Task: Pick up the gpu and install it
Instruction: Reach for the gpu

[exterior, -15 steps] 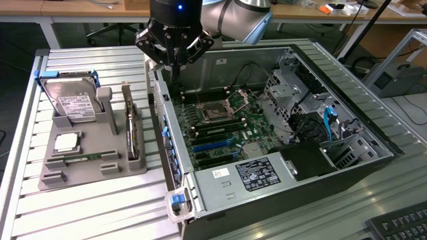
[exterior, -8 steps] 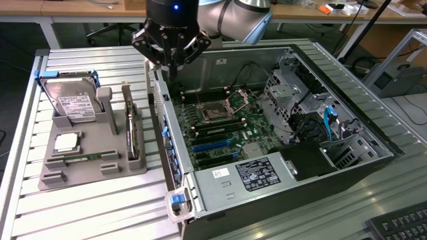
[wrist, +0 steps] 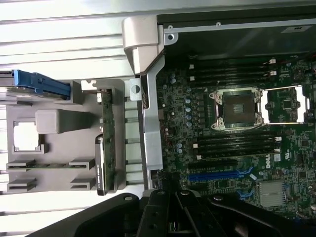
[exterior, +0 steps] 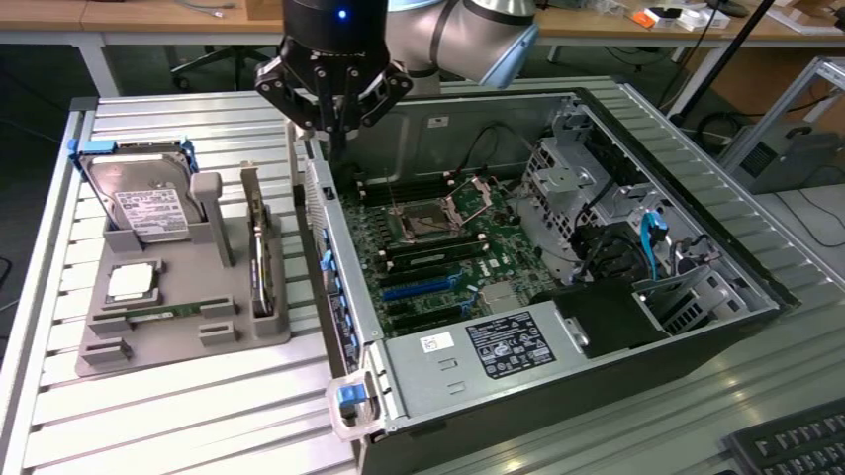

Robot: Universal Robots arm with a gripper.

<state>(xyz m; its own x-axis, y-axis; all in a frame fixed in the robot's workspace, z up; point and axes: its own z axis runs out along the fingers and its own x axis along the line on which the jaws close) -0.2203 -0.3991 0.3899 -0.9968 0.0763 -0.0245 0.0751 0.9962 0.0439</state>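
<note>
Notes: I read the table point(exterior: 172, 416) as ribbed bare metal with a dull silver sheen. Holder point(exterior: 158, 344): smooth, matt grey plastic. Hard drive point(exterior: 142, 198): bright metal with a white paper label. The gpu point(exterior: 260, 252) shows green circuit board along its edge. Case wall point(exterior: 449, 124) — flat grey sheet metal. Gripper point(exterior: 332, 129) — black, faintly glossy.
</note>
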